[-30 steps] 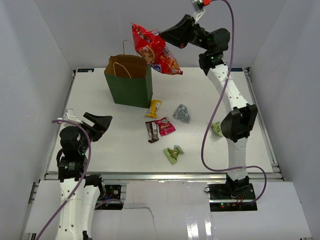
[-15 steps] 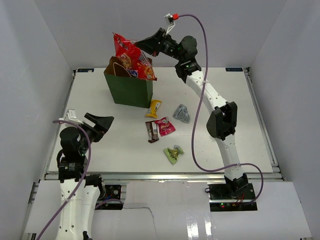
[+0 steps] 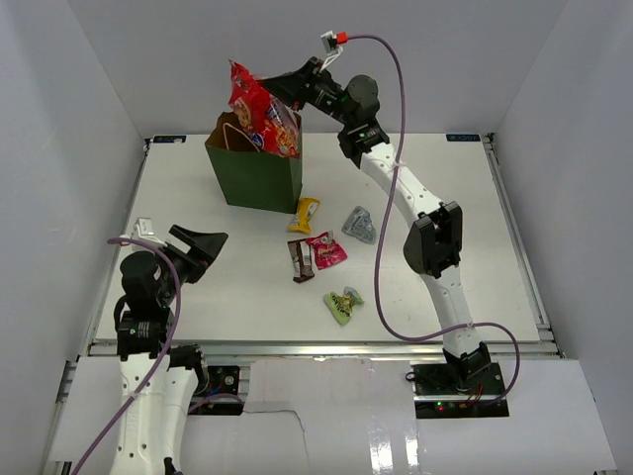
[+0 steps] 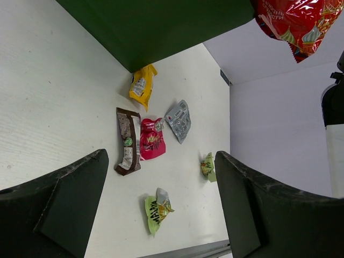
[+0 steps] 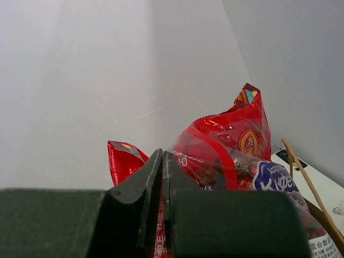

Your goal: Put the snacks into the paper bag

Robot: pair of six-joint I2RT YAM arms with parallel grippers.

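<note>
Walls (image 3: 89, 99) of plain white close in a white table (image 3: 218, 287) on three sides. The paper bag (image 3: 259, 178) stands upright toward the table's far left, mouth open. The right hand (image 3: 282, 89) is clenched on the top edge of the red bag (image 3: 259, 109), which hangs over that mouth, its lower end at the right rim. The left hand (image 3: 201, 240) is spread wide and empty, well above the table at the left. The yellow packet (image 3: 307, 213) lies just beside the bag's base. The silver-grey (image 3: 360, 225), pink (image 3: 325, 249) and brown (image 3: 301, 260) packets lie mid-table, and two light green packets (image 4: 156, 207) lie nearer.
</note>
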